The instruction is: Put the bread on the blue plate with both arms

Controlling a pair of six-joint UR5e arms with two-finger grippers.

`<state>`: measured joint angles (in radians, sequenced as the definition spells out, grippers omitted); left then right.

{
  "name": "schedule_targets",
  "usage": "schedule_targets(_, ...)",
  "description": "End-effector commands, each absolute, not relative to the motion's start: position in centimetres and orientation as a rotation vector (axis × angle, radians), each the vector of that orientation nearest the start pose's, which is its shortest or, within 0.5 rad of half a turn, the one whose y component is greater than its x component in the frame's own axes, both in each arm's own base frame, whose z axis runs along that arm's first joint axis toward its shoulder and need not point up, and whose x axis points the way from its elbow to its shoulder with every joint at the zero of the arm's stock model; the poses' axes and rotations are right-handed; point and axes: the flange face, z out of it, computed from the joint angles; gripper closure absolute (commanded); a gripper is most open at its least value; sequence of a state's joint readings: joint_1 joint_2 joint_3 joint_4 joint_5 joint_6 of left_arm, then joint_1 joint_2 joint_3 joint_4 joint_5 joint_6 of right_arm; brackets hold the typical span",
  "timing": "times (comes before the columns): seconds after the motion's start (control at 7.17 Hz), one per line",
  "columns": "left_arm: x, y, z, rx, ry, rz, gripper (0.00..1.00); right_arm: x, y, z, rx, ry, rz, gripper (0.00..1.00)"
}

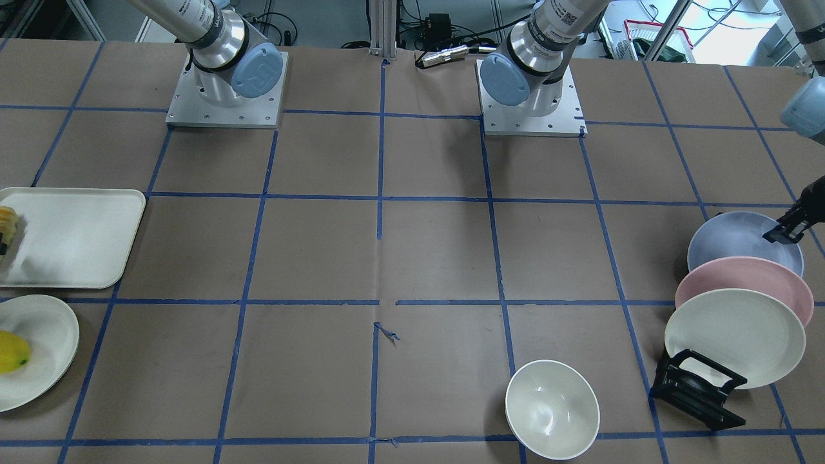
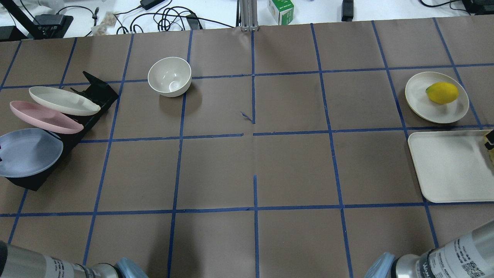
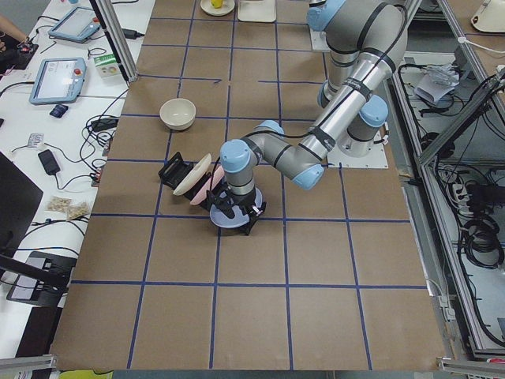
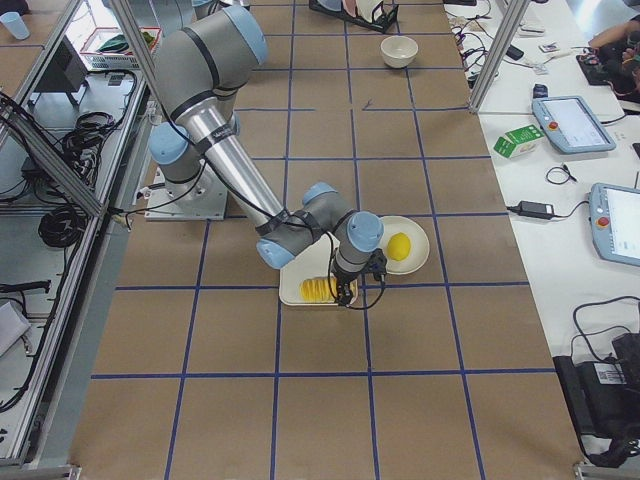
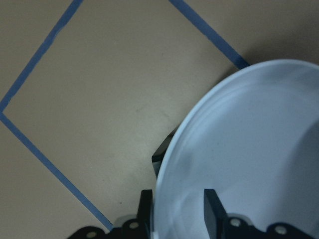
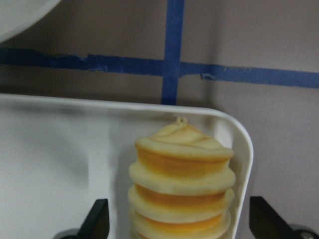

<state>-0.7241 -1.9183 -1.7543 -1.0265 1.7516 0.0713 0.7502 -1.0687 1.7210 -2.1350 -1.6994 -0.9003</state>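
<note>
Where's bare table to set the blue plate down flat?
The middle of the table, bordered by the bowl, the rack and the tray, is bare and widest. Crowded: the robot's left end, where the rack holds blue plate, pink plate and cream plate; the right end, with tray and fruit plate.

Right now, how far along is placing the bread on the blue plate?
Nothing is finished yet. In hand: the left gripper, partly open, straddles the rim of the blue plate; the right gripper, open, brackets the bread on the tray. Remaining: grasp both, bring them together.
</note>
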Motion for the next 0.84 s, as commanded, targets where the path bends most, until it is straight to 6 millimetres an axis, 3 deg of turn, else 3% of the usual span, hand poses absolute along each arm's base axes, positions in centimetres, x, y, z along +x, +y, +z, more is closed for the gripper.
schedule_targets(0.0,36.2,-47.2,26.5,-1.131,2.744,0.111,0.78,-36.2,-50.2,18.8,-0.133,3.144,0.259,0.38)
schedule_targets(0.28,36.5,-47.1,26.4,-1.136,2.741,0.116,0.82,-36.1,-50.0,18.9,-0.132,3.138,0.275,0.96)
schedule_targets(0.56,36.6,-47.0,26.8,-1.138,2.738,0.114,0.88,-36.0,-49.8,20.2,-0.130,3.115,0.304,1.00)
schedule_targets(0.7,36.5,-46.9,27.8,-1.135,2.737,0.113,0.98,-35.5,-49.5,22.2,-0.120,3.112,0.306,1.00)
